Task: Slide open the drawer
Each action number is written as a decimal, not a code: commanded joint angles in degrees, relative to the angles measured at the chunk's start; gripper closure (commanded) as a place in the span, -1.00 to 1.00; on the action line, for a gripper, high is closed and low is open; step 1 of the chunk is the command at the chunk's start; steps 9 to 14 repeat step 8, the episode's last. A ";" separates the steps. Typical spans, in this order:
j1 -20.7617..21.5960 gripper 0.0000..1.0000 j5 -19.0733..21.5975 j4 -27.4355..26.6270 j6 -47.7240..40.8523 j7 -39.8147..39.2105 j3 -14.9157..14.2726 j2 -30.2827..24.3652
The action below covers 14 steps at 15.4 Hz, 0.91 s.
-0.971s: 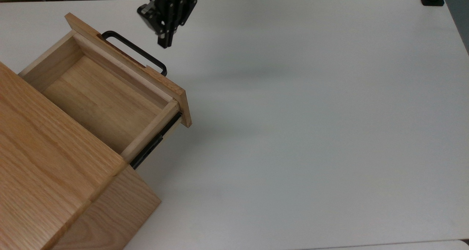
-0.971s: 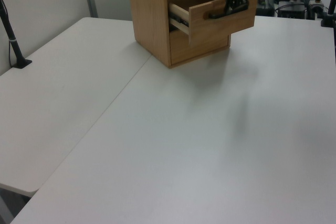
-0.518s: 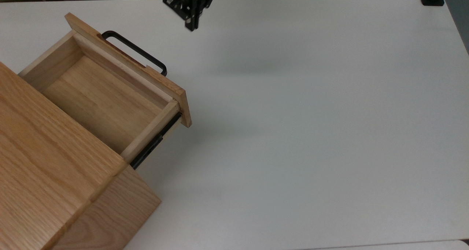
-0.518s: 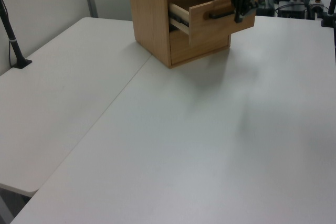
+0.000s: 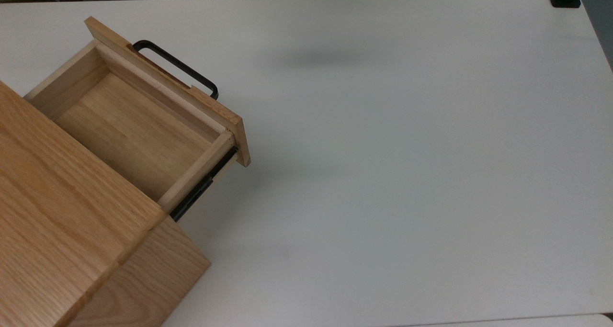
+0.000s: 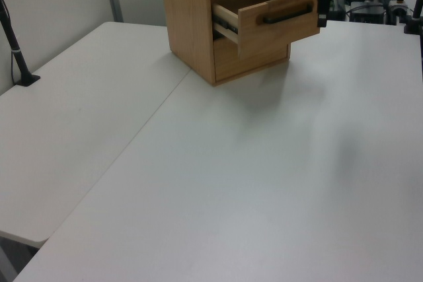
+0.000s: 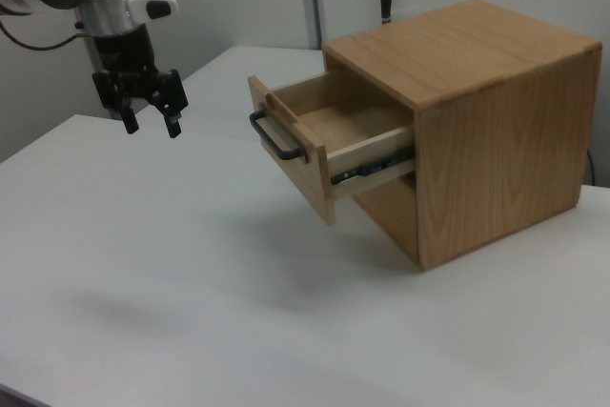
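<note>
Right view: drawer (image 7: 329, 154) pulled well out of cabinet (image 7: 477, 121), handle (image 7: 276, 138) free. Gripper (image 7: 148, 121) at far left, fingers spread, empty. Risk: an arm swinging back nudges drawer shut.

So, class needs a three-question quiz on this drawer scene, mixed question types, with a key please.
1. True or false: the light oak wooden drawer stands pulled out of the oak cabinet.
2. What colour is the drawer's long bar handle?
3. The robot's two-finger gripper is: A) clamped on the handle, B) open and apart from the drawer, C) inside the drawer.

Key: 1 true; 2 black; 3 B.
</note>
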 commanded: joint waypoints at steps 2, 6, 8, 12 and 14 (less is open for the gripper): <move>-0.47 -1.00 0.23 0.15 -1.51 15.70 -0.01 1.34; -1.26 -1.00 0.23 0.32 -1.42 16.24 -0.54 0.91; -1.43 -1.00 0.23 0.32 -1.16 16.42 -0.45 1.00; -1.43 -1.00 0.23 0.32 -1.16 16.42 -0.45 1.00; -1.43 -1.00 0.23 0.32 -1.16 16.42 -0.45 1.00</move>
